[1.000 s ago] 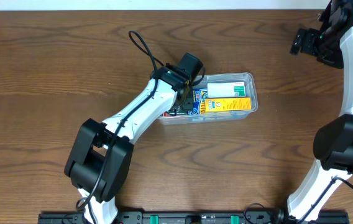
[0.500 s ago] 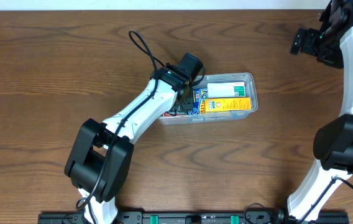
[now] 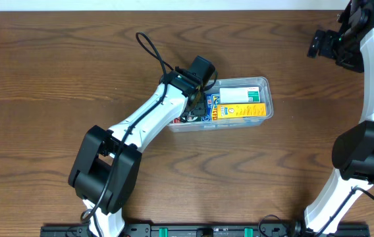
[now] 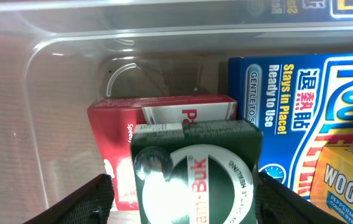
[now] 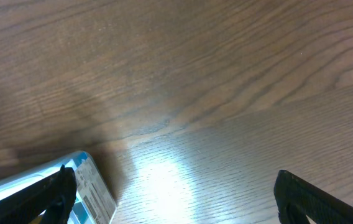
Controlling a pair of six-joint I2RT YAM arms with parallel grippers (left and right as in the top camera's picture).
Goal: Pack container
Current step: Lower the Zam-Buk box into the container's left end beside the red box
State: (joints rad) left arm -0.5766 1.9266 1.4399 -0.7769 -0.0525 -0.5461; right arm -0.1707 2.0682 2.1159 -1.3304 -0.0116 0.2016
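Jaws of the left gripper [image 4: 186, 202] stand apart over the left end of the container [image 3: 268, 100], with a dark green box [image 4: 195, 168] between the fingers; whether either finger touches it I cannot tell. The clear tub lies near the middle of the table [image 3: 55, 79], a little right of centre, its long side running left to right.

Inside it, five small boxes can be told apart: the dark green box, one red box [image 4: 114, 143] behind it, one blue box [image 4: 288, 112] beside them, one yellow box [image 3: 240, 112] and one green-and-white box [image 3: 243, 95].

The right gripper [image 5: 173, 183] hangs well apart from the tub, at the far right corner, jaws wide and holding nothing.

The table is brown wood with strong grain. One black cable [image 3: 151, 49] loops off the left arm.
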